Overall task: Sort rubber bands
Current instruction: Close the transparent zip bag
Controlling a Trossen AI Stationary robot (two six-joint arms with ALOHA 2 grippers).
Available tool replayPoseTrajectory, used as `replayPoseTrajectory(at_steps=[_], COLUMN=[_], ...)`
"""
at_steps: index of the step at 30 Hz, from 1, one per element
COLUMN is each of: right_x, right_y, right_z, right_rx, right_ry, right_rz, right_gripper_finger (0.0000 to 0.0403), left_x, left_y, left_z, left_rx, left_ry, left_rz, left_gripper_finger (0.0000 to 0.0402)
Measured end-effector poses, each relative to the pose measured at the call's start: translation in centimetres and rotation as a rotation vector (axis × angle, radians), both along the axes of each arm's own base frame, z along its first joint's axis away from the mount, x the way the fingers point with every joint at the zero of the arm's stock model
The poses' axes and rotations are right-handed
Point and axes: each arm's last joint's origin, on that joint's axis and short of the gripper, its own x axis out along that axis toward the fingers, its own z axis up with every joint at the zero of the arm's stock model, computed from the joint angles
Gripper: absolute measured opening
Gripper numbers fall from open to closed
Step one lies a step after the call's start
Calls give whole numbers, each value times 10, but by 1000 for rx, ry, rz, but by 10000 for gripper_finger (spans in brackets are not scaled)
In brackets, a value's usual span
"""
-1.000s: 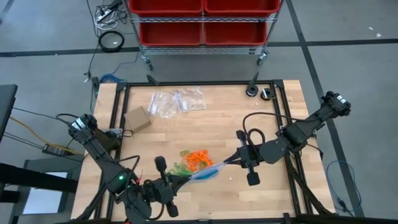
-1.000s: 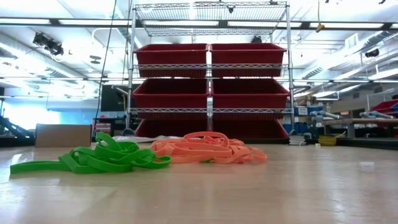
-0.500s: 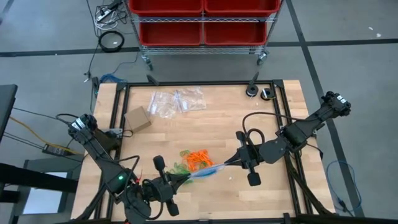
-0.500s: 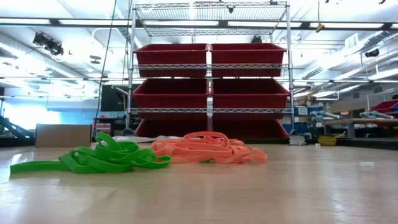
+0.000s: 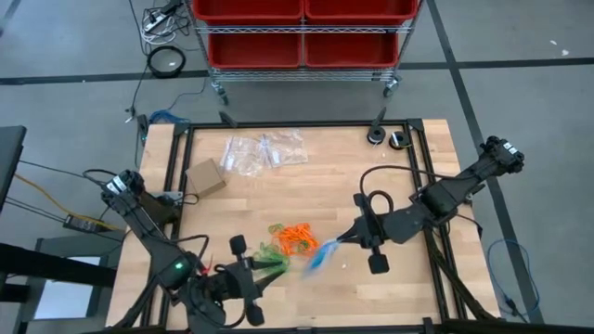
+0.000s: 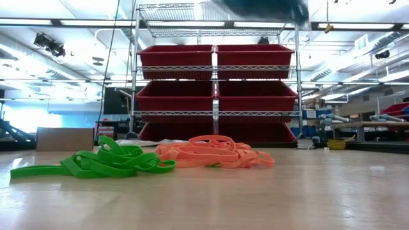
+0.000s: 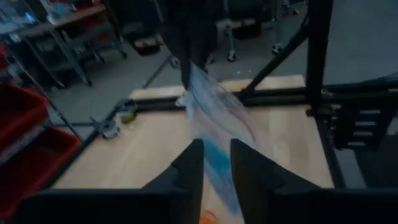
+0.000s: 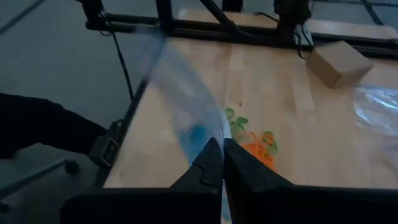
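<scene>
The table (image 5: pixel 390 176) in front of me carries most of the job undone, as I judge it: the rubber bands (image 5: pixel 295 237) lie near the middle of the wood, the orange ones (image 6: pixel 214 153) in one loose heap and the green ones (image 6: pixel 102 163) in another just beside it, touching at the edges, so they are roughly grouped by colour but not put away anywhere. The blue ones look further along, since a blue patch shows inside the clear bag (image 5: pixel 320 254) that I hold up off the table next to the heaps. Spare clear bags (image 5: pixel 264 150) lie untouched toward the far side, with a small cardboard box (image 5: pixel 205 176) near them, so I reckon the orange and the green remain to be bagged. My right gripper (image 8: pixel 221 163) has its two fingers pressed together on the top edge of the bag, and the plastic hangs from that pinch and swings, blurred. My left gripper (image 7: pixel 216 163) is high above the near part of the table, pointing toward the bag's lower end; its fingers stand a little apart with the plastic showing in the gap beyond them, and as far as I can see they are not clamped on it, holding nothing.
</scene>
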Motion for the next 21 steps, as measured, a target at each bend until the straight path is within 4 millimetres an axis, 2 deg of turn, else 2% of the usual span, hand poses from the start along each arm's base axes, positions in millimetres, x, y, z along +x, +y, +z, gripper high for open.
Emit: replayPoseTrajectory(at_steps=[6,14,18,21], right_x=[4,16,19,21], right_y=[-6,-29,-36,-38], right_z=[0,-3,-3,-6], right_rx=[13,110,139,142], right_ry=[6,63,79,100], right_rz=[14,-22,-37,-35], right_gripper_finger=[0,0,0,0], left_x=[4,47,66,82], left_y=[5,39,61,74], left_z=[-2,21,19,11], left_rx=[-18,-38,-44,-69], left_ry=[14,-86,-83,-52], left_rz=[13,7,37,-15], left_gripper_finger=[128,133,133,133])
